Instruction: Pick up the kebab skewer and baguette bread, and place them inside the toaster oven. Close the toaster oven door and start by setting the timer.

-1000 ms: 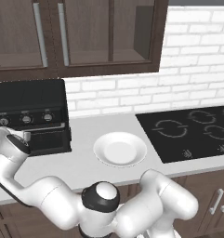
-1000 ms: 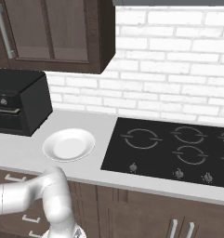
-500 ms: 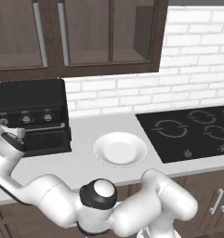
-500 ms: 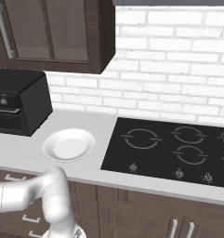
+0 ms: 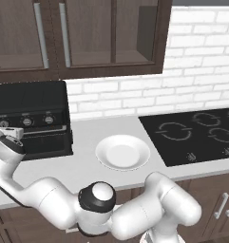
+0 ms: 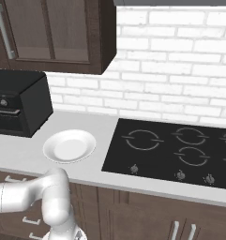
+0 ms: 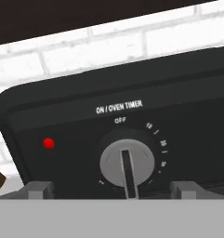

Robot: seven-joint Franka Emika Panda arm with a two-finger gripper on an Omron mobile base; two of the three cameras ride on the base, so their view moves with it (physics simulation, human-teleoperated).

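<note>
The toaster oven (image 5: pixel 33 102) is a black box at the left end of the counter, also in the right base view (image 6: pixel 20 101). The toaster oven door (image 5: pixel 42 142) stands shut against its front. My gripper (image 5: pixel 14 137) is at the oven's left front, below the leftmost knob. In the hand view my gripper (image 7: pixel 111 190) is open, its fingertips (image 7: pixel 39 189) standing either side of the timer knob (image 7: pixel 127 162) without touching it. The knob's bar lines up with the OFF mark, and a red lamp (image 7: pixel 49 143) shows beside it. The kebab skewer and baguette bread are out of view.
A white plate (image 5: pixel 123 153) lies on the counter to the right of the oven. Farther right is a flat black cooktop (image 5: pixel 196 135). Dark wall cabinets (image 5: pixel 87 33) hang above, with a white brick wall behind.
The hand stays at the oven's left knob. The arm's elbow, wrist and hand have shifted slightly.
</note>
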